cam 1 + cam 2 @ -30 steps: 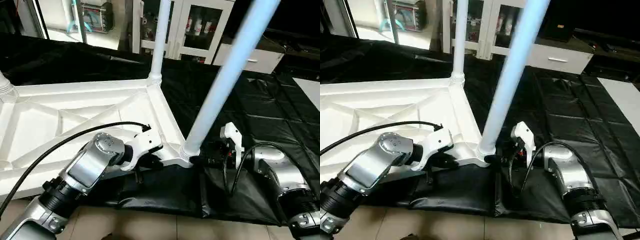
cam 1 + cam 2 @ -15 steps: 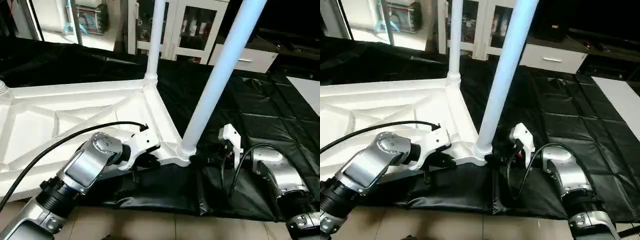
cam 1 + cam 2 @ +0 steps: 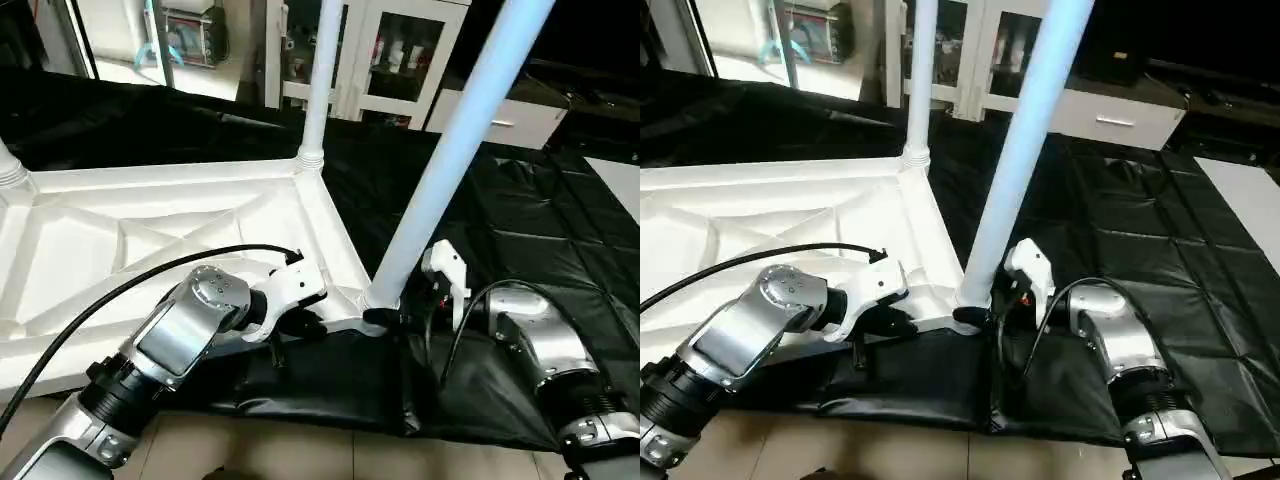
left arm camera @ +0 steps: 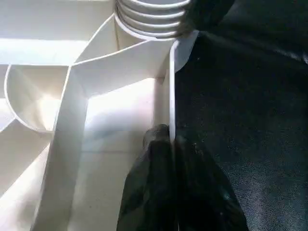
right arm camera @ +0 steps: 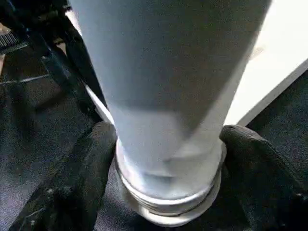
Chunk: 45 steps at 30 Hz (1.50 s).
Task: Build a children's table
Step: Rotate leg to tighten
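The table top lay underside-up on a black mat. The left tool pinched its near rim, probably steadying it, while the right tool gripped the near leg at its socket, at 3 o'clock. White cabinets stood at 12.

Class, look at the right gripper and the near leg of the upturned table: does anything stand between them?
Nothing visible does. The right gripper already has a black finger on each side of the near leg, just above the ribbed collar at the corner socket.
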Available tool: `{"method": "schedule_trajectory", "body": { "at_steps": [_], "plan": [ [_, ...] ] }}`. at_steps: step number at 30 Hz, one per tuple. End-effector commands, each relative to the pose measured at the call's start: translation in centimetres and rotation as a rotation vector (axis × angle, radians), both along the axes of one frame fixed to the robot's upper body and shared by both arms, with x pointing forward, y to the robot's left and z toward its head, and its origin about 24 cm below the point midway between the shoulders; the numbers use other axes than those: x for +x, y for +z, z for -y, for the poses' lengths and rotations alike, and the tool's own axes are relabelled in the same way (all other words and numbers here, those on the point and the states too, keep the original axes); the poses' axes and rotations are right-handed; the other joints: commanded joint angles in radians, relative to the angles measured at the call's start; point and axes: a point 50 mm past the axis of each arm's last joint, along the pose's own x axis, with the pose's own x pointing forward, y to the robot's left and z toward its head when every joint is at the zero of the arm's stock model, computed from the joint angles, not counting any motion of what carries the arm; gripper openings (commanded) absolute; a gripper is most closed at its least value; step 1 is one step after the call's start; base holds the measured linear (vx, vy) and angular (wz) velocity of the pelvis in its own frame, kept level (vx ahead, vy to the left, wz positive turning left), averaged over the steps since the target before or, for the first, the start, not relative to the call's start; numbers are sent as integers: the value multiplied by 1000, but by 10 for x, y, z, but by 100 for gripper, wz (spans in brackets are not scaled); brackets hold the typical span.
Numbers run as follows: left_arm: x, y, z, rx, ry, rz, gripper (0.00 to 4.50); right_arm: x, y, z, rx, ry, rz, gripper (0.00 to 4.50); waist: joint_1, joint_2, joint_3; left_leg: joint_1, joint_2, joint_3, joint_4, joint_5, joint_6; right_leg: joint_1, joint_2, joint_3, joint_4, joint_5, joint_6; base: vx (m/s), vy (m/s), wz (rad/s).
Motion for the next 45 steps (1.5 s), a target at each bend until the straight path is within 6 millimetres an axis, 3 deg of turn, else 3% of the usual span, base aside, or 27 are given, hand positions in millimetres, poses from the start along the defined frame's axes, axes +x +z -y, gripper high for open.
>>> {"method": "schedule_trajectory", "body": {
  "at_steps": [1,8,15,21,26,29,32,33,34,36,39,41,45],
  "plan": [
    [-7,-7,6,12,-35,-40,0,2,2,5,-17,-3,5,362,-1,11,-59,7,49,-14,-75,-168,19,49,-80,58,-62,-230,-201,0,0,0],
    [-7,-8,4,16,-33,-40,0,2,3,5,-7,0,20,336,-2,13,-60,8,50,-15,-75,-172,15,49,-80,57,-62,-229,-199,0,0,0],
    [-6,-7,5,15,-32,-40,0,2,1,4,16,-14,15,273,-3,14,-61,7,49,-14,-75,-174,16,50,-80,58,-63,-232,-200,0,0,0],
    [-6,-9,5,11,-27,-43,0,0,-1,-1,63,-75,21,272,-4,14,-60,7,50,-15,-76,-174,14,50,-80,58,-62,-228,-200,0,0,0],
    [5,-9,12,-26,60,-1,0,4,-12,-14,42,-253,-2,272,-12,15,-55,11,48,-19,-80,-252,-17,43,-82,56,-81,-378,-150,0,0,0],
    [24,-9,24,-38,230,66,0,10,-26,-32,-4,-499,-38,272,-17,15,-52,17,46,-21,-82,-290,-37,33,-81,55,-91,-443,-122,0,0,0],
    [35,-7,32,-47,318,114,0,14,-33,-41,-44,-652,-66,272,-22,15,-54,15,43,-27,-84,-320,-53,34,-84,49,-99,-506,-83,0,0,0],
    [46,-1,46,-78,401,177,0,18,-39,-57,-43,-789,-93,272,-22,19,-54,16,44,-28,-84,-327,-54,31,-85,50,-99,-505,-80,0,0,0],
    [49,1,50,-89,420,193,0,19,-40,-62,-42,-825,-99,272,-28,18,-55,24,41,-27,-81,-346,-58,21,-82,49,-105,-516,-70,0,0,0],
    [51,5,60,-113,430,211,0,21,-39,-72,-43,-854,-67,272,-26,18,-55,21,41,-27,-82,-346,-51,24,-85,48,-106,-507,-64,0,0,0],
    [53,10,67,-136,429,222,0,24,-33,-78,-17,-857,-36,272,-22,16,-58,15,43,-24,-84,-320,-39,26,-82,52,-97,-421,-72,0,0,0],
    [54,10,67,-136,432,225,0,25,-30,-79,-8,-865,-22,272,-17,17,-59,9,44,-21,-86,-274,-28,32,-81,56,-88,-347,-87,0,0,0],
    [57,7,62,-129,447,229,0,29,-22,-78,36,-878,27,272,-9,17,-62,11,43,-15,-83,-224,-21,35,-81,59,-76,-266,-115,0,0,0]
  ]
}}
